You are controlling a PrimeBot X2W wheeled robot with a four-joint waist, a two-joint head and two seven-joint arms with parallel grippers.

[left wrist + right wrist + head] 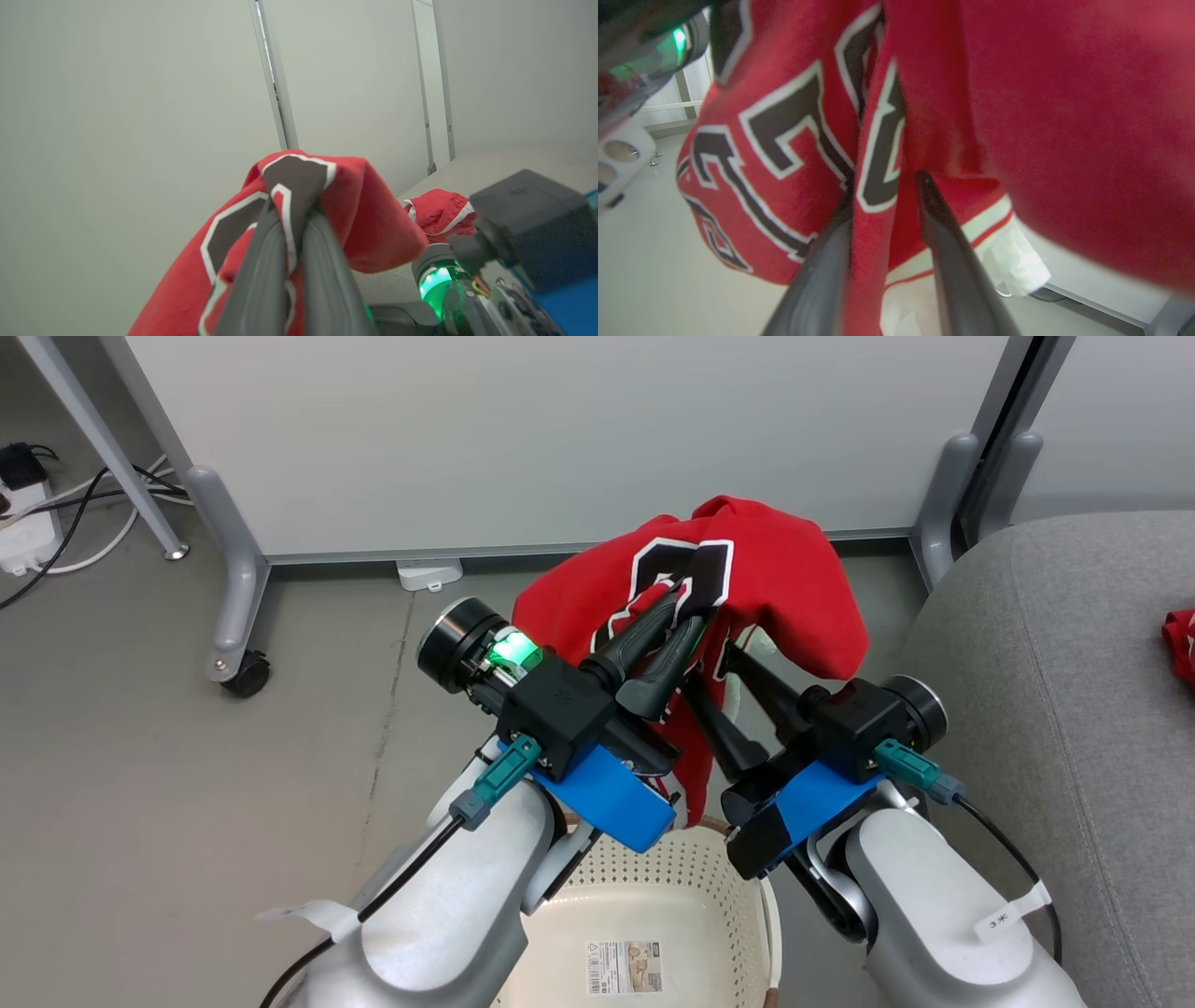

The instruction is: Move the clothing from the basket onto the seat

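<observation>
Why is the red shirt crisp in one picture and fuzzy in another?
Head view: even light, the red jersey sharp, soft shadows on the floor. Right wrist view: the cloth hangs so near the lens that it blurs. Left wrist view: the near black housing is out of focus.

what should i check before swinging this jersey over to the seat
1. left pincer shut on the held jersey: ok
2. right pincer gripping too: not ok, fingers apart around a fold
3. hem clear of the basket: cannot tell, hidden from view
4. bare room on the seat: ok
5. other jersey already on seat: ok
</observation>
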